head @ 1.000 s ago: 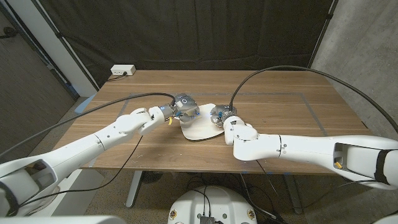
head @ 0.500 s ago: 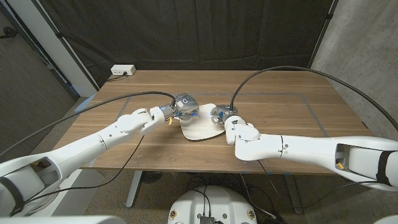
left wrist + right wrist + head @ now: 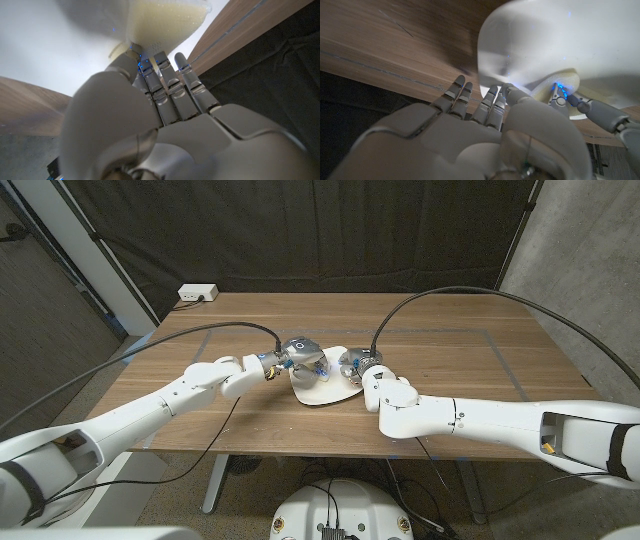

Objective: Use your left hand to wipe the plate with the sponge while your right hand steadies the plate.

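The left hand (image 3: 298, 352) grips the sponge (image 3: 167, 20) against the left side of the plate (image 3: 322, 391) at table centre, while the right hand (image 3: 356, 364), fingers spread, touches the opposite rim.

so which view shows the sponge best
The left wrist view: the pale yellow sponge fills the area past the left hand, pressed to the white plate. The right wrist view shows an edge of it on the plate. In the head view it is mostly hidden under the left hand.
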